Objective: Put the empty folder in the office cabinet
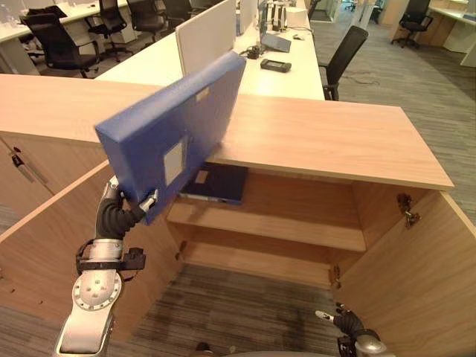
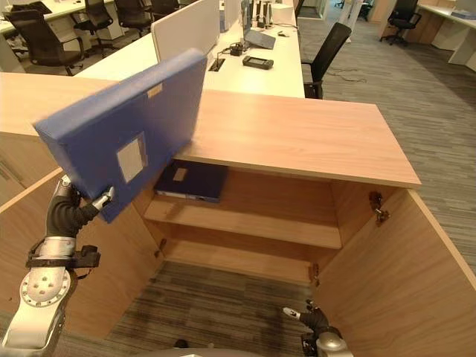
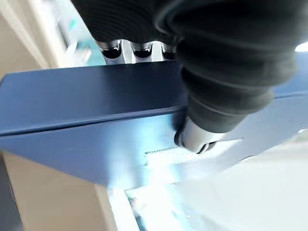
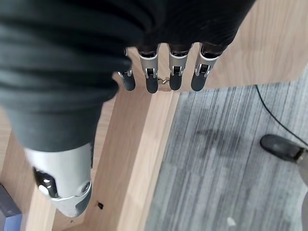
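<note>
My left hand (image 1: 123,210) pinches the tilted blue folder (image 1: 175,130) by its lower corner, above and left of the cabinet shelf (image 1: 282,227); right hand (image 4: 159,72) hangs relaxed.

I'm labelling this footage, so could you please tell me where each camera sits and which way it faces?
Left eye, on the head: looks down at the open cabinet; left hand holds the blue folder.
Right eye, beside it: same scene, second folder shelved.
Left wrist: along its fingers, clamped on the folder.
Right wrist: along its idle right hand, cabinet beyond.
</note>
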